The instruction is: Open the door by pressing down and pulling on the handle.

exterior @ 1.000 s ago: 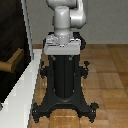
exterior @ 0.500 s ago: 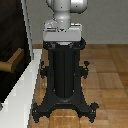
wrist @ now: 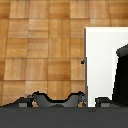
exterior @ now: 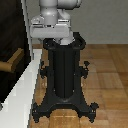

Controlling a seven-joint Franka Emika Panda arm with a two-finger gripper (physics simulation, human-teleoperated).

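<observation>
The door [exterior: 12,35] is a near-black panel at the exterior view's left, set in a white frame [exterior: 25,85]. The tan handle [exterior: 11,63] sticks out of the panel about halfway up. The arm's grey-white links [exterior: 52,20] show above the pedestal; the gripper's hand is also in the exterior view. The wrist view looks down on the white frame [wrist: 100,60] and the dark door panel [wrist: 122,72]. Both fingertips show apart at its bottom, and no handle shows in it.
The black ribbed pedestal [exterior: 62,70] with spreading feet [exterior: 65,107] stands on the wooden floor [exterior: 105,75] just beside the door frame. Its feet also show in the wrist view [wrist: 55,99] on the wooden floor [wrist: 40,45].
The arm and its gripper have swung clearly left, toward the door. The door and handle have not moved.
</observation>
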